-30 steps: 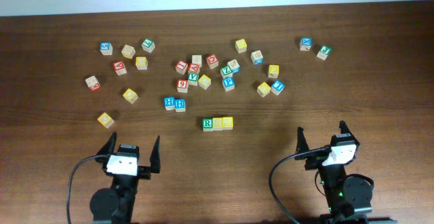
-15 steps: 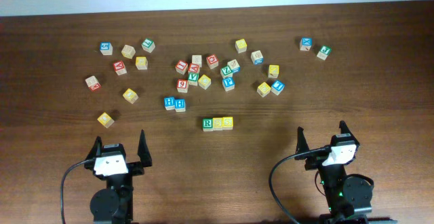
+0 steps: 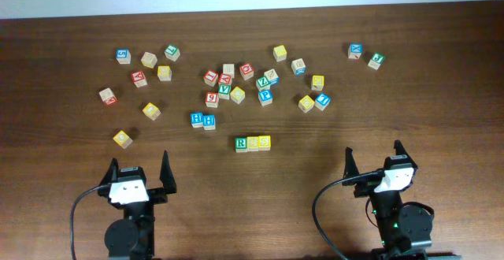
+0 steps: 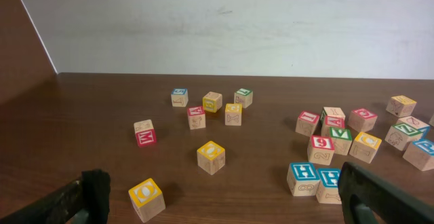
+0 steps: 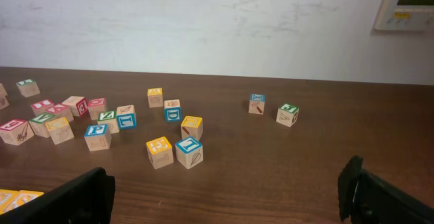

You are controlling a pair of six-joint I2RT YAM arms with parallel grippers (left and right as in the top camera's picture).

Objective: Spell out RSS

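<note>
The left gripper (image 3: 139, 162) and right gripper (image 3: 373, 150) are sitting released, jaws spread wide, grasping nothing; the RSS cubes (image 3: 253, 143) are lying ahead, between them.

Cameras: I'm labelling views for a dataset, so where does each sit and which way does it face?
Overhead: fixed above the table, looking down at a slant on scattered cubes and the RSS row; both arms at the near edge, left gripper and right gripper open.
Left wrist: on the left arm, low, facing across the table to the wall; its fingers frame the bottom corners.
Right wrist: likewise on the right arm, same wall; its fingers at the bottom corners.
Shared: blue H cubes appear in overhead and left wrist.
</note>
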